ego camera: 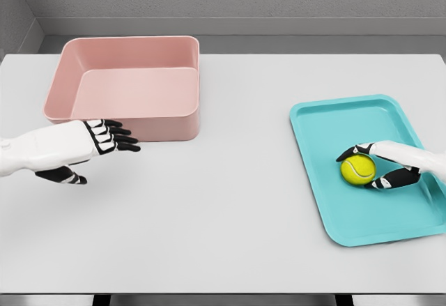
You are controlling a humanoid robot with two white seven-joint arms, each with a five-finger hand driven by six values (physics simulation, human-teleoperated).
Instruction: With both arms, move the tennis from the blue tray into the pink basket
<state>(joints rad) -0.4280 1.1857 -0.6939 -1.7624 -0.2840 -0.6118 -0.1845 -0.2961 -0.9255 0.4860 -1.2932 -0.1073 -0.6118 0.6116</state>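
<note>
A yellow-green tennis ball (357,169) lies in the blue tray (327,121) on the right side of the table. My right hand (368,167) comes in from the right edge and cups the ball, one finger curved over its top and another under its lower right side. The ball still rests on the tray floor. The pink basket (127,114) stands at the back left with nothing in it. My left hand (104,149) hovers just in front of the basket's near wall, fingers stretched out flat toward the right and thumb hanging below, holding nothing.
The white table (223,215) spans the whole view, with its near edge at the bottom. A grey wall runs behind it. Bare tabletop lies between basket and tray.
</note>
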